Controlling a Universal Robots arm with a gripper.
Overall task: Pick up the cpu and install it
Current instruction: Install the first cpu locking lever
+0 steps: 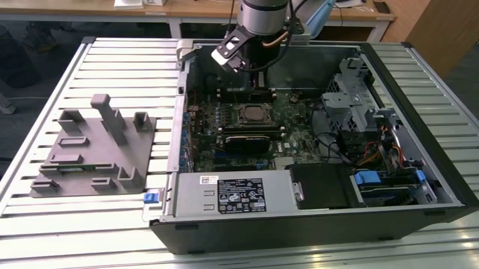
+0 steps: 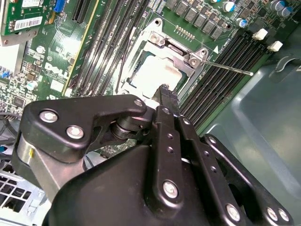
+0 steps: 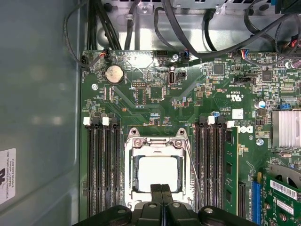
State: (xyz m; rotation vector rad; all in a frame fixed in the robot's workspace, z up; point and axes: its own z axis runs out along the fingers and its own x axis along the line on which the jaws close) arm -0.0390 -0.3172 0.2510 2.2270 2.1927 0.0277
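your gripper (image 3: 161,188) hangs over the middle of the motherboard (image 3: 155,96), inside the open computer case (image 1: 314,227). in both wrist views its two black fingers (image 2: 164,94) are pressed together side by side, with nothing visible between them.

the cpu (image 3: 157,170) lies flat in its socket, pale silvery top facing up, and the socket frame (image 3: 154,141) surrounds it. the fingertips line up with one edge of the chip. you cannot tell from these views whether they touch it or hover just above.

a thin metal lever (image 3: 194,175) runs out from a corner of the frame and along one side. banks of black memory slots (image 3: 101,172) flank the socket on both sides, and a green memory stick (image 3: 230,167) stands in the outermost slot of one bank. a coin cell battery (image 3: 113,74) sits near the board's edge, well apart from the socket.

in the exterior view, the case lies on its side on a slatted table (image 1: 75,235). a grey plastic fixture (image 1: 97,154) rests beside it, toward the table's edge on the exterior view's left.
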